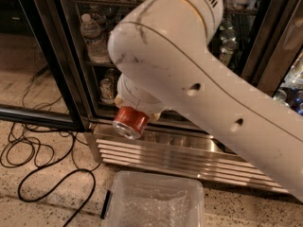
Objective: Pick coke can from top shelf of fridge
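Retrieval step, by my read: can (pixel 129 122) hangs tilted at centre-left, silver end toward lower left, outside the fridge (pixel 47 56) before its grille (pixel 189 156), gripper (pixel 138 109) closed around it under the wrist; next move needs a steady hold while backing clear.

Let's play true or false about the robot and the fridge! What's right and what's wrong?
1. The red can stands on a shelf. False: the gripper holds it in the air, low in front of the grille of the fridge.
2. A clear plastic bin sits on the floor. True.
3. The bin is full of cans. False: no cans show in it.
4. Black cables lie on the floor. True.
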`<action>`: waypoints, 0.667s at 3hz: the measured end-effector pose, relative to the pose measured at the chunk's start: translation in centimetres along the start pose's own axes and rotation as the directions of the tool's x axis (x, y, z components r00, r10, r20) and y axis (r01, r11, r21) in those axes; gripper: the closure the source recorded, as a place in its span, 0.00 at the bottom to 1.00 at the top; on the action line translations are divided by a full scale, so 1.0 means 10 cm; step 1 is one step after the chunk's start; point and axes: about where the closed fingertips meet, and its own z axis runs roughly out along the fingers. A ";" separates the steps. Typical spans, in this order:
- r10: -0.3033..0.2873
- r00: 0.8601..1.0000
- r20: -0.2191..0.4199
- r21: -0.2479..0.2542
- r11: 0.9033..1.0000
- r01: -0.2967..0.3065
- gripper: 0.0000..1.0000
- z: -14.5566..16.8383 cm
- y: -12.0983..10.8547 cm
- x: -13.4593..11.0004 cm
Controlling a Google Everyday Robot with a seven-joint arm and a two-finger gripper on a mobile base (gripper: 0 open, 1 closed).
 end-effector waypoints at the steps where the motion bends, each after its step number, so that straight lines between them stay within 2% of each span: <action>1: -0.016 0.994 -0.105 -0.039 0.999 0.012 1.00 -0.03 -0.05 0.40; 2: -0.067 0.992 -0.107 -0.062 0.996 0.060 1.00 -0.06 0.01 0.43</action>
